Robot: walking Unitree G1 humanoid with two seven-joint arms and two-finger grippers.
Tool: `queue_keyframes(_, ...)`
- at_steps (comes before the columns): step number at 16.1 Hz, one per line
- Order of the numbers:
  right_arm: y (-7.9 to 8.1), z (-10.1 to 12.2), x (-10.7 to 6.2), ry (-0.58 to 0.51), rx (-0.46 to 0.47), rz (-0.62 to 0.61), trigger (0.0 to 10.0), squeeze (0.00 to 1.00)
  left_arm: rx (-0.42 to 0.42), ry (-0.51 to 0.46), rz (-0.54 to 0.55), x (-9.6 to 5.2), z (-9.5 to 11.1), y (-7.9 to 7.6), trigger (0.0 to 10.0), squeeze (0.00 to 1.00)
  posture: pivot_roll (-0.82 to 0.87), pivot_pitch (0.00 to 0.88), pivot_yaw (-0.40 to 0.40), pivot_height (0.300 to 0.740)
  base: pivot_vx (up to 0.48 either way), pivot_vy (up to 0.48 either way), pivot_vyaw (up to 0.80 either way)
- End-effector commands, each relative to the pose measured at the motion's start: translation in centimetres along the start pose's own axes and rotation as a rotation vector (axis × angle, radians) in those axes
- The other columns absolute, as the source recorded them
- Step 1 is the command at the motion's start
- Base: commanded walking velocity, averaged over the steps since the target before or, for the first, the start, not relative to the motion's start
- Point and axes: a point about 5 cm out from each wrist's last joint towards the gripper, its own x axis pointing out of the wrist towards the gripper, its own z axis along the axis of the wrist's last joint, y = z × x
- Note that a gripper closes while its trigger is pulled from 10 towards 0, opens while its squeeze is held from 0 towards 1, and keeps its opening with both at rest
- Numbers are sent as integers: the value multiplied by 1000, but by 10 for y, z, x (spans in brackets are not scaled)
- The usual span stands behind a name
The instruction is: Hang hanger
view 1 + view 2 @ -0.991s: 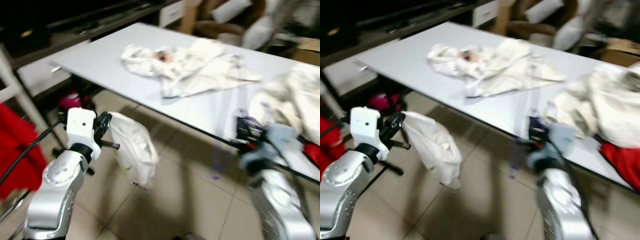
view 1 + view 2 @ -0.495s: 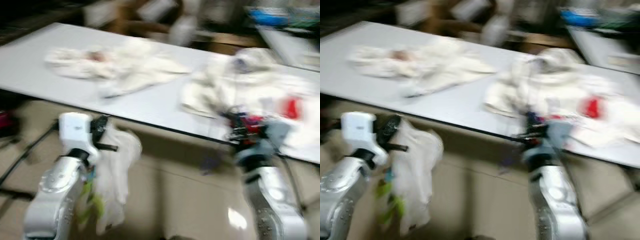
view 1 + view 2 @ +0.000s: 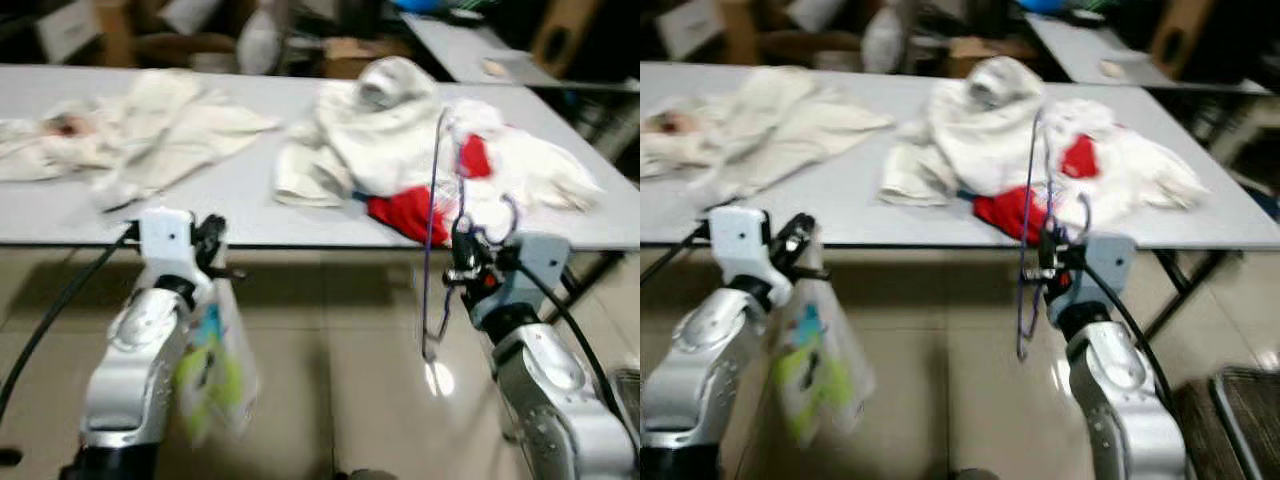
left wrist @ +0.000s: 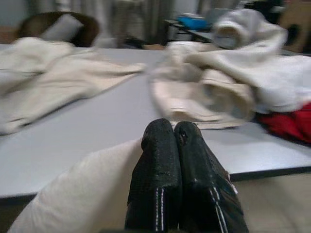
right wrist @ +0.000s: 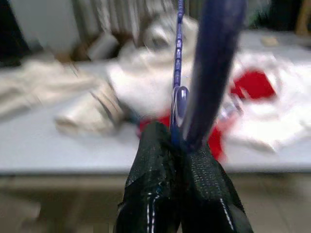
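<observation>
I see a long white table (image 3: 250, 205) straight across my front, its edge just ahead of both wrists. A heap of cream and red clothes (image 3: 430, 160) blocks the right half, and a spread cream garment (image 3: 150, 125) covers the far left. Between them lies a bare strip of tabletop. The tiled floor (image 3: 330, 370) between my arms is open.

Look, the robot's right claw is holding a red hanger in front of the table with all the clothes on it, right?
Almost. The hanger is purple-blue, not red; the red you see is cloth in the clothes pile on the table. The right wrist view shows the right claw shut on the purple-blue hanger, in front of the table.
</observation>
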Motion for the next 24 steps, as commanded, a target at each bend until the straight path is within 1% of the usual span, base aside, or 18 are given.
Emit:
queue_keyframes(1,0,3,5,9,13,13,10000,0,11,-53,-46,8,11,-10,10000,0,-153,0,11,740,0,0,0)
queue_keyframes(2,0,10,9,-24,31,11,10000,0,-3,-64,-60,12,15,-12,10000,0,-156,0,12,740,0,0,0)
queue_keyframes(3,0,12,9,-35,12,26,10000,0,11,-78,-65,15,18,-13,10000,0,-149,0,10,740,270,0,0)
queue_keyframes(5,2,13,8,-25,-27,72,10000,0,12,-87,-75,17,23,-15,10000,0,-136,0,-5,740,277,0,0)
queue_keyframes(6,3,13,9,-19,-30,88,10000,0,10,-90,-75,17,24,-15,10000,0,-136,0,-7,740,300,0,0)
queue_keyframes(7,7,17,10,-27,-30,133,10000,0,8,-102,-97,19,30,-14,10000,0,-141,0,-11,740,330,0,0)
queue_keyframes(8,8,18,10,-29,-36,145,10000,0,16,-108,-98,20,31,-14,10000,0,-141,0,-11,740,337,0,0)
queue_keyframes(9,6,21,10,-33,-70,173,10000,0,28,-123,-96,26,37,-12,10000,0,-136,0,-24,740,341,0,0)
queue_keyframes(11,-4,33,8,-50,-140,246,10000,0,66,-153,-125,38,54,-8,10000,0,-130,0,-31,740,334,0,0)
queue_keyframes(12,-9,41,3,-54,-183,318,10000,0,103,-163,-156,43,65,-7,10000,0,-131,0,-30,740,334,0,0)
queue_keyframes(14,-21,55,-11,-22,-259,451,10000,0,139,-208,-256,53,89,-10,10000,0,-130,0,-19,740,330,0,0)
queue_keyframes(15,-26,58,-17,2,-298,489,10000,0,149,-227,-288,57,100,-12,10000,0,-136,0,-12,740,330,0,0)
queue_keyframes(16,-33,61,-22,25,-323,508,10000,0,147,-231,-304,65,107,-12,10000,0,-144,0,2,740,334,0,-800)
queue_keyframes(18,-35,61,-26,41,-325,523,10000,0,162,-228,-331,71,111,-16,10000,0,-152,0,13,740,332,0,-800)
queue_keyframes(19,-33,60,-31,56,-325,557,10000,0,151,-226,-335,75,113,-19,10000,0,-160,0,23,740,341,0,-800)
queue_keyframes(21,-29,57,-37,73,-330,599,10000,0,141,-227,-341,78,115,-21,10000,0,-165,0,24,740,347,0,-800)
queue_keyframes(23,-28,54,-42,117,-332,640,10000,0,133,-228,-335,81,116,-19,10000,0,-166,0,22,740,386,0,-213)
queue_keyframes(24,-27,51,-49,160,-337,695,10000,0,135,-231,-313,84,119,-15,10000,0,-164,0,19,740,382,0,0)
